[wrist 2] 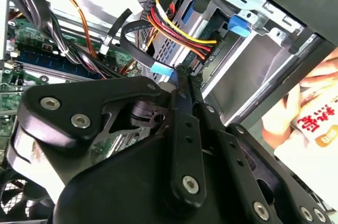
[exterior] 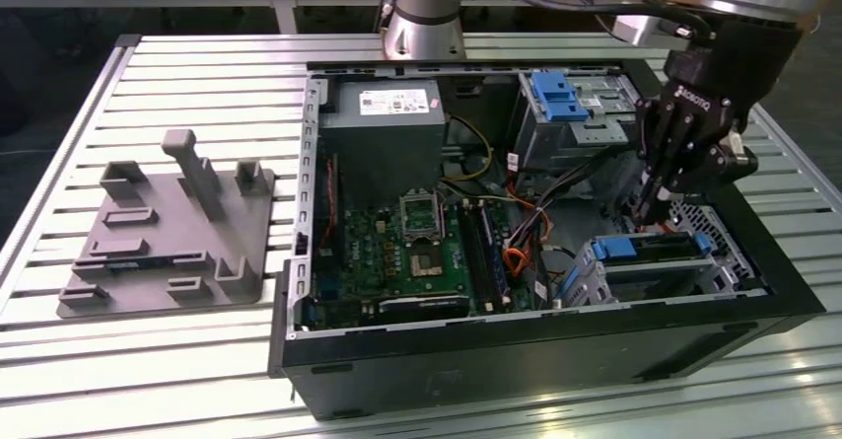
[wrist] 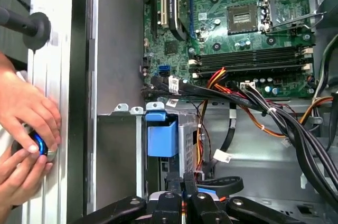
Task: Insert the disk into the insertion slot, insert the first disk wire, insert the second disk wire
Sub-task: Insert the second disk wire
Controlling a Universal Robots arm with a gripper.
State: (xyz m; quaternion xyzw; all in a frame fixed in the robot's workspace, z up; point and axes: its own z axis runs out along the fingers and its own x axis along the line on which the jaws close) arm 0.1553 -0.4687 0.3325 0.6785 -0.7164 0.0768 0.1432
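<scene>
The disk [exterior: 645, 249], silver in a bright blue carrier [wrist: 162, 137], lies inside the low silver insertion slot [exterior: 665, 279] at the case's near corner on the exterior view's right. A red, yellow and black wire bundle [wrist 2: 179, 31] runs to a plug [wrist 2: 203, 56] at the disk's end. My gripper [exterior: 645, 217] hangs just over that end. Its fingers stand together [wrist 2: 182, 74] on the light-blue tip [wrist 2: 161, 70] of a looping black wire [wrist 2: 127, 31]. The fingertips [wrist: 174, 187] sit right below the carrier in the first wrist view.
A taller grey cage with a blue latch [exterior: 559, 94] stands behind the slot. The motherboard [exterior: 421, 252] and power supply [exterior: 382, 104] fill the case's other half. A grey fixture plate [exterior: 172, 232] lies outside. A person's hands [wrist: 26, 123] rest beside the case wall.
</scene>
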